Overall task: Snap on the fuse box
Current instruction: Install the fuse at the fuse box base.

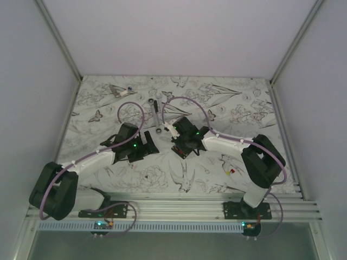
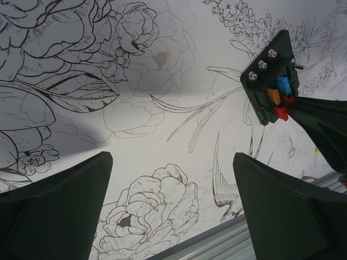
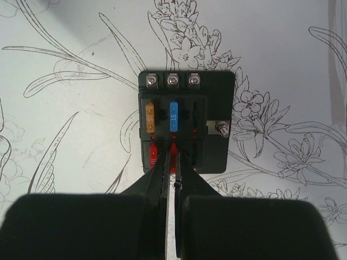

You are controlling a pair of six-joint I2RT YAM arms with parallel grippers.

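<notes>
**Right claw (image 3: 173,162) pressed together on the fuse box (image 3: 217,103), left claw (image 2: 173,216) spread wide beside it**

The closed tips are set on the middle red fuse (image 3: 173,150) of the lower row; whether it is pinched or only pushed cannot be told. The push is judged best kept straight down and centred, so that the box, lying flat near the middle of the desk (image 3: 65,135), is not tipped or slid. Bare patterned surface is seen all round the box; the left claw is parked well apart to its left, and the loose fuses (image 1: 230,171) and the near rail (image 1: 179,208) are well clear.
</notes>
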